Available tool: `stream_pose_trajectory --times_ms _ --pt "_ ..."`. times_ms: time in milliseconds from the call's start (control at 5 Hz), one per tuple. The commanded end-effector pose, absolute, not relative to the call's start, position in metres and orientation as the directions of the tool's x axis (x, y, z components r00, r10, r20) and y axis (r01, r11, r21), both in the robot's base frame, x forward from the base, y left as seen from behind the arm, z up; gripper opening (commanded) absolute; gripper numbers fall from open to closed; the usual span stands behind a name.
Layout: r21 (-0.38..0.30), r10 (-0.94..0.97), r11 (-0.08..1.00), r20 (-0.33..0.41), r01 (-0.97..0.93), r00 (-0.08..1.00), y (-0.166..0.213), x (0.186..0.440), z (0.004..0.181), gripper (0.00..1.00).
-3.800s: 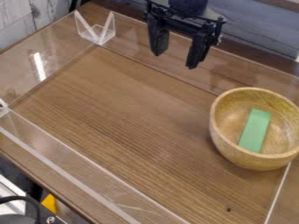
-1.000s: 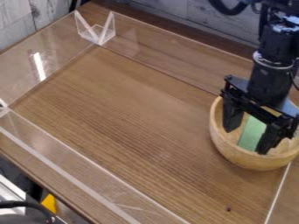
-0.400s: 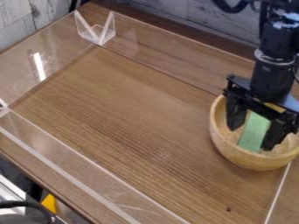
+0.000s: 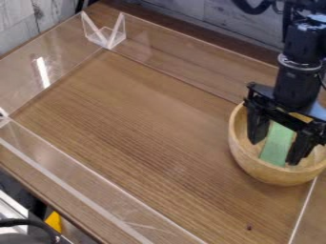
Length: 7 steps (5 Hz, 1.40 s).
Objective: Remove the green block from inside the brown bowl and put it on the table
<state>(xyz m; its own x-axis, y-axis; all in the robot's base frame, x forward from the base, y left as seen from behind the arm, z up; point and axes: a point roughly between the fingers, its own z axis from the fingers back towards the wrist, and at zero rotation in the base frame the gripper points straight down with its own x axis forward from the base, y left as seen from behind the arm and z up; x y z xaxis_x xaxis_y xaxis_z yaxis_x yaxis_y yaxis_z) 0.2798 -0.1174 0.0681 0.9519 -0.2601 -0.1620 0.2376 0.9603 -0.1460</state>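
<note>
Reaching down into the brown bowl (image 4: pixel 254 160), the black gripper (image 4: pixel 283 139) has its two fingers (image 4: pixel 257 124) spread wide apart, one on each side of the green block (image 4: pixel 276 144). The fingers point nearly straight down, and their tips sit below the level of the bowl's near rim, inside the hollow. The green block shows as a bright strip in the gap between them. Whether either finger actually touches the block cannot be told from this view; nothing is pinched, since the gap between the fingers is clearly wider than the block.

The block lies inside the bowl, resting on its inner slope, with its long side running from the far rim toward the near rim. It is much shorter than the bowl is wide.

Above the fingers, the black wrist and arm (image 4: pixel 303 48) rise up and out of the top of the picture.

The bowl is round, light-brown wood with a thick rim, and stands on the desk (image 4: pixel 140 124) near its right edge, close to the clear wall there. The desk is dark wood grain, edged by low clear plastic walls (image 4: pixel 76 195). A small clear plastic stand (image 4: pixel 105 30) sits at the far left corner, well apart from the bowl.
</note>
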Motion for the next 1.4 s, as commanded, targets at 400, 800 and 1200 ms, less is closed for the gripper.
stream_pose_trajectory --times_ms 400,800,1200 --pt "-0.154 -0.227 0.966 -0.121 0.207 0.966 -0.118 0.292 0.073 1.00" --pt "-0.149 -0.210 0.970 -0.128 0.190 0.969 -0.117 0.293 0.063 0.00" --pt "-0.157 -0.172 0.975 -0.077 0.158 0.982 -0.108 0.290 0.094 0.00"
